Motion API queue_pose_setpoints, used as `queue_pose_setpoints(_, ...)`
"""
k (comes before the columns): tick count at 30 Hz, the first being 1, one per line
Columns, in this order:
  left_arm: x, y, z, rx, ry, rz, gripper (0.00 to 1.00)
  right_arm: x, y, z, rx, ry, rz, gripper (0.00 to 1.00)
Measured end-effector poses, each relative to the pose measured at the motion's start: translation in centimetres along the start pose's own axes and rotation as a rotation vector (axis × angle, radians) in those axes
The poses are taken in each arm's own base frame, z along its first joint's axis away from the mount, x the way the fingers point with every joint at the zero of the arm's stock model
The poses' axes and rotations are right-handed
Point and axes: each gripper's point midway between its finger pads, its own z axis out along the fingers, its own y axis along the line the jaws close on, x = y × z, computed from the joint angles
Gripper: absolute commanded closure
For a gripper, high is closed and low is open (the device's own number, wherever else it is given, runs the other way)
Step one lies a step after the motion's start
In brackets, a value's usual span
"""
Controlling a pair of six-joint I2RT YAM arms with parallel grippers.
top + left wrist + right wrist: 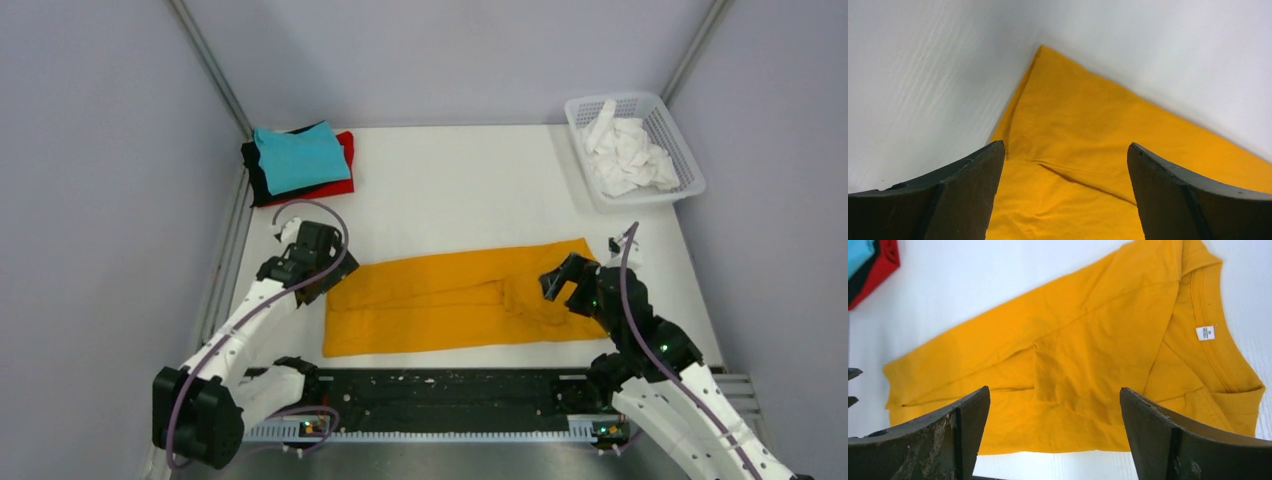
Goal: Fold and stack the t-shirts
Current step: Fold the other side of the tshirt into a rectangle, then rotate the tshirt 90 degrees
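**Near the arm bases: mustard-orange t-shirt [450, 300] lay between left gripper [322, 283] and right gripper [556, 282], both empty**

Close to the table's [450, 190] near edge, the mustard-orange t-shirt lay flat, folded lengthwise into a long band. Its collar end was on the right, with a small white label [1205, 333] showing. The left gripper sat at its left end, fingers spread wide with nothing between them. The right gripper was over the collar end, just as wide apart and empty. Farther back on the left, a teal t-shirt [300, 158] topped a folded pile over a black t-shirt [255, 172] and a red t-shirt [346, 160]. A white basket [683, 152] with crumpled white cloth [625, 155] sat far right.
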Motion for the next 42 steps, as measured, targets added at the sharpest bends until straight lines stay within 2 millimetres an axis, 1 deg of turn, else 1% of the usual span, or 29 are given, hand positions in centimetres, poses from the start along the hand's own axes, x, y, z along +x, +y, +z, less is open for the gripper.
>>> queue_pose_setpoints(2,-0.2,-0.8,-0.3,0.036,-0.004,-0.002,0.02,-0.9,0.4,-0.4,-0.026,-0.045,0.015,0.01)
queue_pose_setpoints(4,0.2,-2.0,-0.3,0.081,0.016,0.016,0.01,-1.5,1.0,-0.3,-0.055,-0.073,0.026,0.01)
queue_pose_setpoints(5,0.7,-2.8,-0.1,0.107,0.036,0.036,0.01,-1.5,1.4,-0.1,-0.068,-0.075,0.029,0.01)
queue_pose_setpoints(7,1.8,-4.1,0.4,0.139,0.081,0.072,0.01,-0.8,2.1,1.1,-0.095,-0.047,0.031,0.01)
queue_pose_setpoints(9,3.2,-5.5,1.4,0.160,0.140,0.115,0.01,0.8,2.4,2.9,-0.095,0.016,0.031,0.01)
queue_pose_setpoints(11,4.5,-6.3,2.6,0.163,0.191,0.143,0.01,3.1,2.1,4.9,-0.067,0.100,0.034,0.01)
queue_pose_setpoints(14,6.3,-6.3,4.1,0.141,0.253,0.168,0.01,6.9,0.4,7.4,0.020,0.227,0.032,0.01)
queue_pose_setpoints(16,6.8,-6.2,4.7,0.127,0.272,0.176,0.01,8.3,-0.9,8.7,0.087,0.279,0.039,0.01)
queue_pose_setpoints(18,6.9,-6.6,4.6,0.143,0.271,0.176,0.01,7.4,-0.1,10.0,0.074,0.252,0.074,0.01)
queue_pose_setpoints(19,6.9,-6.6,4.6,0.144,0.271,0.176,0.01,7.1,0.0,10.9,0.073,0.243,0.099,0.01)
queue_pose_setpoints(22,7.5,-6.9,4.3,0.147,0.251,0.185,0.01,4.7,0.9,14.1,0.052,0.191,0.165,0.01)
queue_pose_setpoints(23,8.0,-7.1,4.1,0.147,0.244,0.194,0.01,4.0,1.1,15.2,0.054,0.184,0.165,0.01)
queue_pose_setpoints(25,9.5,-7.7,3.4,0.156,0.240,0.219,0.01,2.2,2.4,17.8,0.045,0.174,0.139,0.01)
queue_pose_setpoints(28,12.0,-8.9,2.1,0.195,0.253,0.253,0.01,-0.2,4.6,22.5,0.017,0.171,0.060,0.01)
queue_pose_setpoints(30,13.0,-9.6,1.6,0.219,0.262,0.249,0.01,-1.8,6.4,25.8,-0.033,0.171,0.003,0.01)
queue_pose_setpoints(33,14.4,-11.0,1.0,0.252,0.266,0.223,0.01,-5.1,8.9,31.3,-0.094,0.156,-0.092,0.01)
queue_pose_setpoints(35,15.4,-12.3,0.4,0.291,0.273,0.209,0.01,-7.4,10.0,35.0,-0.121,0.143,-0.156,0.01)
queue_pose_setpoints(36,16.0,-13.0,0.2,0.311,0.278,0.204,0.01,-8.2,10.3,36.4,-0.135,0.137,-0.180,0.01)
queue_pose_setpoints(38,17.1,-14.6,-0.2,0.343,0.291,0.192,0.01,-9.5,10.7,38.4,-0.173,0.134,-0.242,0.01)
queue_pose_setpoints(42,18.4,-17.8,-0.4,0.403,0.322,0.145,0.01,-10.3,11.9,40.6,-0.277,0.156,-0.360,0.01)
